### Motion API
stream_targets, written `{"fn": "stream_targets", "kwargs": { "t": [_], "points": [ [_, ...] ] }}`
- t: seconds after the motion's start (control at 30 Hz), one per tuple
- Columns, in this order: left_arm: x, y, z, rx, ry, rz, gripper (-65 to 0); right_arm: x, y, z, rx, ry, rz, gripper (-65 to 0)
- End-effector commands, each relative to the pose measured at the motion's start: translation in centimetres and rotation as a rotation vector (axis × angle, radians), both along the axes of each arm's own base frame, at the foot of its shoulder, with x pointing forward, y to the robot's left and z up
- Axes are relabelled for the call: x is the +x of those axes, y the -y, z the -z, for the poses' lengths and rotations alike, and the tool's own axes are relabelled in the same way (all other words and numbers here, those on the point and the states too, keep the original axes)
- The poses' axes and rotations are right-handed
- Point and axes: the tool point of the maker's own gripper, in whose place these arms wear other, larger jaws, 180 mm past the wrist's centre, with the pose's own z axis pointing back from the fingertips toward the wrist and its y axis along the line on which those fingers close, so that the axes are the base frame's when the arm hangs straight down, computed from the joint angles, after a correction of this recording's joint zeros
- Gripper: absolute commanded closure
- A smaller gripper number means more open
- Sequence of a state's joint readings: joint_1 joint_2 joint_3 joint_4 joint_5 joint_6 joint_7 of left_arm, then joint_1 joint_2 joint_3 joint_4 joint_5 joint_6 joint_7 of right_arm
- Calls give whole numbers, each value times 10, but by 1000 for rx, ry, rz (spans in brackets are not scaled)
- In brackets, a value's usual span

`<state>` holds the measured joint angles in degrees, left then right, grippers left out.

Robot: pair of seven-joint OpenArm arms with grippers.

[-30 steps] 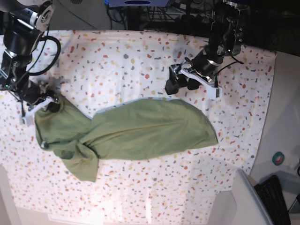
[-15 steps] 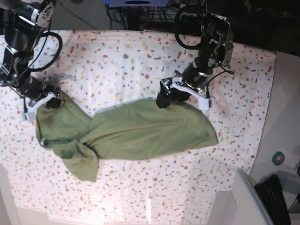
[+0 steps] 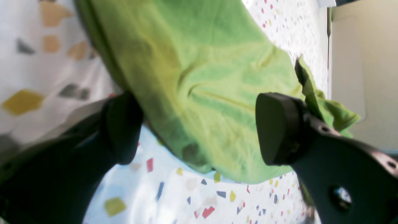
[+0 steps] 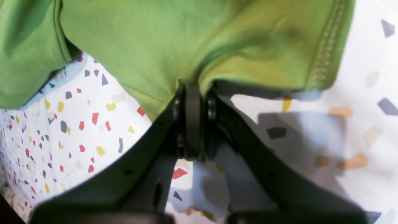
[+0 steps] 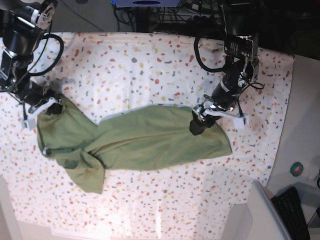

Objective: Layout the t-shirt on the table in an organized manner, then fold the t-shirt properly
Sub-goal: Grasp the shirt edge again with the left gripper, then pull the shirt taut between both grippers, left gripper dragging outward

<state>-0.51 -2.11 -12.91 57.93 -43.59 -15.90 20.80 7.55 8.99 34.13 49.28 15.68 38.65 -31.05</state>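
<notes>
The right gripper, jaws pressed together, pinches the t-shirt's hemmed edge, while the left gripper hangs with jaws spread over the opposite end; the shirt lies rumpled across the speckled table.

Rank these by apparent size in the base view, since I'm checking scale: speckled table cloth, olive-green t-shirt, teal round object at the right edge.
1. Speckled white table cloth
2. Olive-green cotton t-shirt
3. Teal round object, smallest by far
</notes>
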Motion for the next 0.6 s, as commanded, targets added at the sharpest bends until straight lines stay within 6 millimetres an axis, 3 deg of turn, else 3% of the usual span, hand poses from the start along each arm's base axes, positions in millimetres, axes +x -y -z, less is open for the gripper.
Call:
{"fn": "stream_targets", "kwargs": {
  "t": [0.0,0.07,0.13,0.17,0.27,0.3,0.4,0.57],
  "points": [
    [-15,24,16,1,-97,85,-546,2,9,-3,-32,-5,-10,0],
    [-19,41,17,3,-100,144,-535,2,9,-3,-32,-5,-10,0],
    [-22,49,20,5,-109,173,-451,2,9,-3,-32,-5,-10,0],
    [-22,50,20,4,-111,175,-377,2,9,-3,-32,-5,-10,0],
    [-24,45,19,9,-134,207,-59,5,11,-7,-44,6,-14,0],
    [-22,40,13,24,-134,231,0,4,15,-10,-62,17,-15,0],
    [-10,37,-18,65,-95,314,0,-3,28,-29,-151,52,-43,0],
    [12,13,-79,175,-51,319,0,-11,45,-72,-311,66,-110,0]
  ]
}}
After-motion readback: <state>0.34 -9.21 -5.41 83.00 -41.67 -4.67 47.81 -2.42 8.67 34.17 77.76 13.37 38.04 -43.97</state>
